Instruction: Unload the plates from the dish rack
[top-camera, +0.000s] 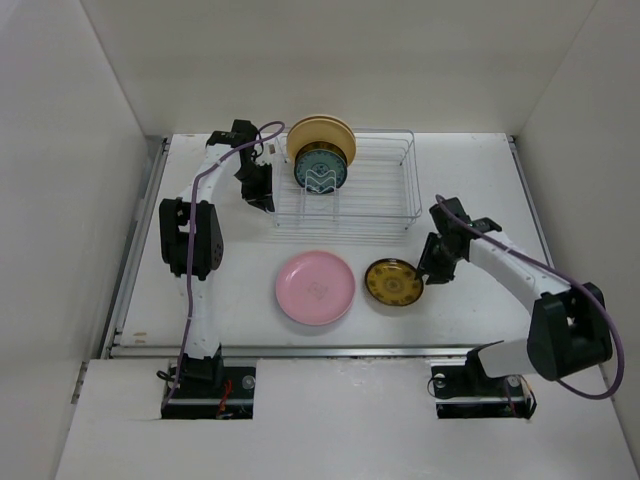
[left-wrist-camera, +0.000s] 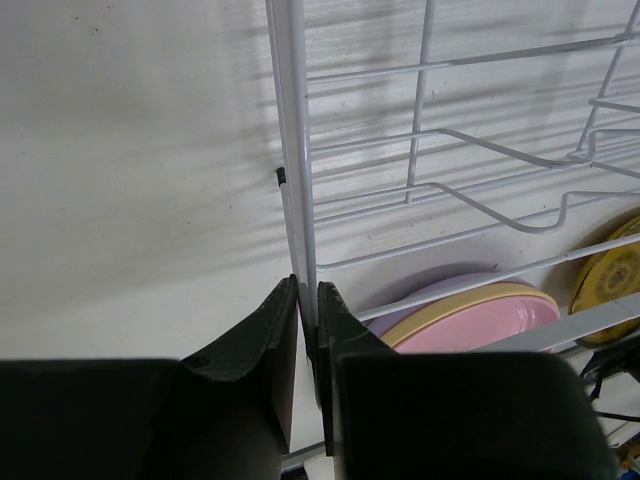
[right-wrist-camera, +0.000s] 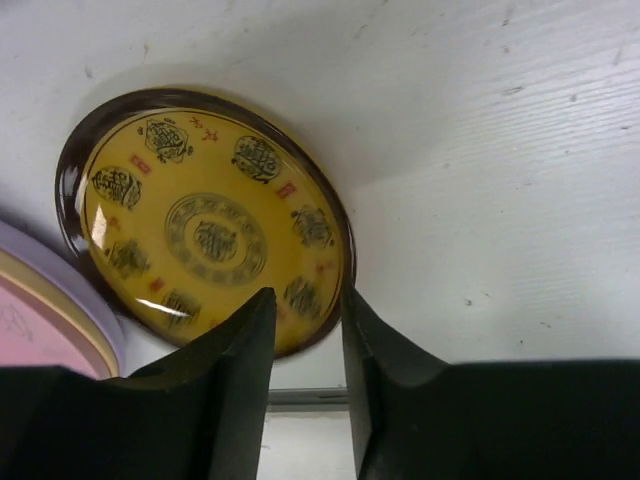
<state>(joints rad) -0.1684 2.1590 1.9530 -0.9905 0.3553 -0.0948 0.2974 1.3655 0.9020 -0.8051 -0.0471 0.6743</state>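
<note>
The cream plate (top-camera: 320, 132) and teal plate (top-camera: 321, 170) stand on edge at the left end of the dish rack (top-camera: 385, 186), which lies lengthwise along the tabletop's (top-camera: 480, 185) far edge, with the left gripper (left-wrist-camera: 308, 298) clenched on its wire and the right gripper (right-wrist-camera: 308, 305) released over the flat brown-gold plate (right-wrist-camera: 205, 222) on open mid-tabletop.

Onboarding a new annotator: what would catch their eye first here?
First, the pink plate topping a stack on the table in front of the dish rack, with the brown-gold plate lying flat just to its right and the right gripper open at that plate's rim. Next, the teal plate standing upright at the rack's left end before cream plates, while the left gripper pinches the rack's left edge wire.
</note>
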